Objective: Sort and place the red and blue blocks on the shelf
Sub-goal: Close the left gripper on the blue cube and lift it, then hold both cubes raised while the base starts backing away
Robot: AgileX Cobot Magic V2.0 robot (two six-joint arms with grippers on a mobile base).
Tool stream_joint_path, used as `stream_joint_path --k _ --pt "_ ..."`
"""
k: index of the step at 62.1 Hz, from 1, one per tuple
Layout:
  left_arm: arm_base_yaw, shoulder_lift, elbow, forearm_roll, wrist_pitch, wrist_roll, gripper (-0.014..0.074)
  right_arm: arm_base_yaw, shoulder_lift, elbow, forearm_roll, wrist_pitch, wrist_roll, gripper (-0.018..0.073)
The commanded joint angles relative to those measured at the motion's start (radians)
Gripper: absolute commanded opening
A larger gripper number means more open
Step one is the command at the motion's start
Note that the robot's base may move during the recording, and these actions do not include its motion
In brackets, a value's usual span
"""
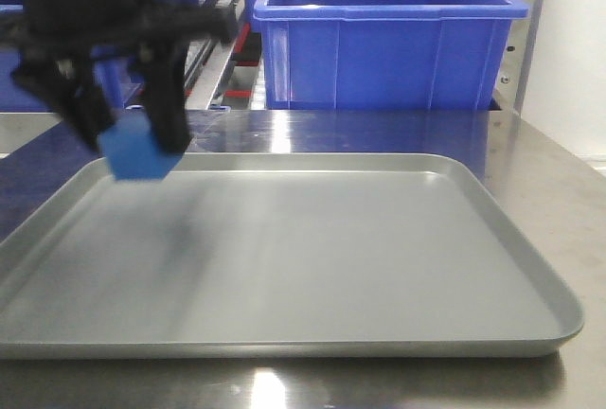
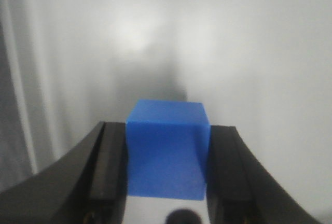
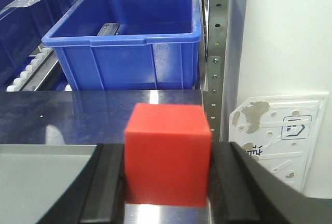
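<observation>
Steel-topped scene: clamps blue block [image 2: 166, 151] tight in left gripper [image 1: 138, 144], blurred, above far-left corner of tray [image 1: 379, 267]; pinches red block [image 3: 167, 154] in right gripper [image 3: 167, 185] near right edge of tabletop [image 3: 78, 115], gripper body cut off below.

Premises: an industrial storage or warehouse-type workstation, of the parts-picking kind.

Evidence: a metal flow-rack shelf [image 3: 217, 37], built of perforated, bolted grey steel, stands at the rear. It is fitted with white roller tracks [image 3: 26, 73] and carries large blue plastic bins [image 1: 388, 44] of the stock-handling sort. In front of it is a polished stainless-steel table [image 1: 540, 158] bearing a plain grey rimmed tray [image 1: 331, 257]. The adjoining wall [image 3: 290, 32] is white, scuffed and marked low down.
</observation>
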Motion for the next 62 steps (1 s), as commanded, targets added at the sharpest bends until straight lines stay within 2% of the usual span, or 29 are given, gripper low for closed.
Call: stream_joint_path --k 1,6,9,11,24,34,48,62 --pt "0.017 -0.098 0.007 -0.139 -0.12 0.258 0.0134 -0.007 0.009 -0.031 -0.008 -0.081 -0.009 0.0078" --pt "0.031 -0.154 0.059 -0.254 -0.215 0.427 0.0134 -0.007 0.009 -0.031 -0.008 -0.081 -0.009 0.0078" --pt "0.036 -0.193 0.094 -0.285 -0.285 0.489 0.0134 -0.007 0.009 -0.031 -0.008 -0.081 -0.009 0.0078" --pt "0.04 -0.216 0.127 -0.291 -0.328 0.503 0.0134 -0.007 0.009 -0.031 -0.008 -0.081 -0.009 0.0078" --pt "0.086 -0.396 0.342 -0.291 -0.624 0.51 0.0133 -0.007 0.009 -0.031 -0.008 -0.081 -0.009 0.0078" --pt "0.167 -0.539 0.527 -0.291 -0.8 0.51 0.0132 -0.007 0.009 -0.031 -0.008 -0.081 -0.009 0.0078" --pt "0.302 -0.731 0.692 -0.205 -0.866 0.51 0.0132 -0.007 0.009 -0.031 -0.008 -0.081 -0.009 0.0078" --pt "0.435 -0.953 0.772 -0.203 -0.866 0.51 0.0132 -0.007 0.009 -0.031 -0.008 -0.081 -0.009 0.0078"
